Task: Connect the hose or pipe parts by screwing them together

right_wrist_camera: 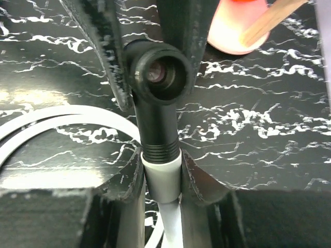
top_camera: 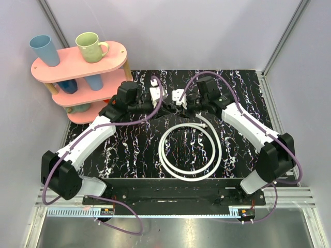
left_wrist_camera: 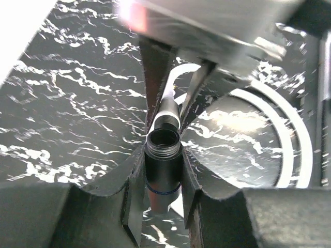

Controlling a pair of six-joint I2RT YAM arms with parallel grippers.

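Left gripper clamps the black fitting, right gripper the hose, mating at twelve o'clock; next likely needs aligned twisting.

One coiled white hose, one black fitting, one pink shelf, two cups on top.

I read this as a robotics lab test cell, not a home or a shop. Plain pale panel walls box in the back and both sides, held by bare aluminium posts. The tabletop is a black sheet with white marbling, with a slotted metal rail along its near edge. The left arm and right arm are bolted there, with purple cables looping loose. A pink shelf holding a blue cup and a green mug stands in the far left corner.
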